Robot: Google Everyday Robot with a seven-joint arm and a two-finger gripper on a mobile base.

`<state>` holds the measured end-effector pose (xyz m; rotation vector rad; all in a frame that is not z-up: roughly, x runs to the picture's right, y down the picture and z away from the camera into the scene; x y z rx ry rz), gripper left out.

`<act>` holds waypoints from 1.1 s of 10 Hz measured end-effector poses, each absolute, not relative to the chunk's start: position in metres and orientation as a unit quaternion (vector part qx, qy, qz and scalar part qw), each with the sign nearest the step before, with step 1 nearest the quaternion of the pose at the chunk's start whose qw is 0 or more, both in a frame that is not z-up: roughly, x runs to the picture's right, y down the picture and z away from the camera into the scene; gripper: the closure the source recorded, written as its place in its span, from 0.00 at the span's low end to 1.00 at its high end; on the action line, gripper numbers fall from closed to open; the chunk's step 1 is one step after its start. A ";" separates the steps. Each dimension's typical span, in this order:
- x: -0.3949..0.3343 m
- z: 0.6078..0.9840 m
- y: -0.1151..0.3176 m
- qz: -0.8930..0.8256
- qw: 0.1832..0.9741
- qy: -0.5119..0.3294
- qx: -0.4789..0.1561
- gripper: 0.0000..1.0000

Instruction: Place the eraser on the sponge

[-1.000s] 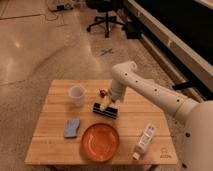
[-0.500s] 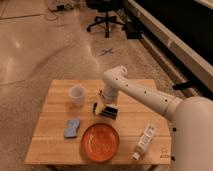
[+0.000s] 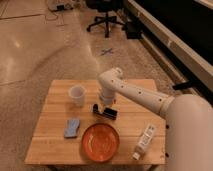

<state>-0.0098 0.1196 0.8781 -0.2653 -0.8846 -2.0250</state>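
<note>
- Eraser, a black oblong block with a thin pale stripe (image 3: pixel 110 114): lies flat on the table just beyond the far rim of the orange plate. It sits in the same place as a second ago, neither lifted nor shifted as far as can be seen.
- Gripper (image 3: pixel 104 103): stands directly over the picture-left end of the eraser, beyond the plate's far rim, and is down at or on the block. Over the last second the white arm has swung its wrist toward picture-left and settled the gripper lower over the eraser.
- Grip: whether the gripper is clamped on the eraser or released cannot be told.
- Sponge, a small light-blue soft rectangular pad (image 3: pixel 72 128): lies just beside the plate's picture-left rim, with nothing on it and its position unchanged. It is well apart from the eraser.
- Finding: the eraser is not on the sponge. The only change is the arm closing in on the eraser, which suggests work at the block itself rather than carriage.
- Orange round plate (image 3: pixel 101 141): at the near middle of the light wooden table (image 3: pixel 50 112).
- White cup (image 3: pixel 76 95): beyond the plate, toward picture-left.
- White bottle (image 3: pixel 144 141): lies on its side just picture-right of the plate.
</note>
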 end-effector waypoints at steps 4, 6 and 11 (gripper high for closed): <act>-0.015 0.863 0.112 -0.821 0.437 -0.353 -0.104 1.00; -0.020 0.842 0.100 -0.828 0.425 -0.355 -0.090 1.00; -0.051 0.771 0.101 -0.848 0.364 -0.380 -0.054 1.00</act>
